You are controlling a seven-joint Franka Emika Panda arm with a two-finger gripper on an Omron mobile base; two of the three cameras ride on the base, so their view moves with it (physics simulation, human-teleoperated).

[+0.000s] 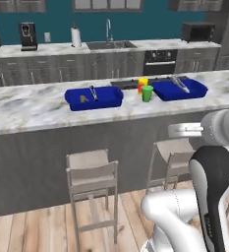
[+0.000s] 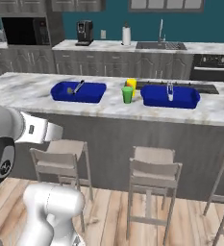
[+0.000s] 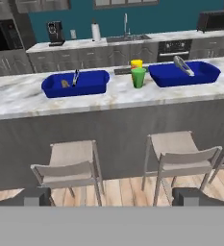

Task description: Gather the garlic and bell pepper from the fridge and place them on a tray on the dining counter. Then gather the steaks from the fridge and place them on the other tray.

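Two blue trays stand on the marble dining counter (image 3: 17, 98). The left tray (image 1: 106, 100) (image 2: 92, 93) (image 3: 92, 84) holds a small tan lump (image 3: 64, 83) that may be the garlic, with a thin grey piece (image 3: 75, 77) leaning beside it. The right tray (image 1: 197, 90) (image 2: 154, 98) (image 3: 205, 74) holds one grey elongated piece (image 3: 181, 66). The fridge, bell pepper and steaks are out of view. My gripper (image 3: 113, 197) is open and holds nothing, well back from the counter and higher than its top, with its fingertips (image 3: 36, 196) far apart.
Between the trays stand a green cup (image 1: 147, 93) (image 3: 138, 77) and a yellow object (image 3: 136, 63) behind it. Bar stools (image 3: 72, 166) (image 3: 180, 151) line the counter's near side on the wood floor. A sink, a coffee machine and an oven sit along the back wall.
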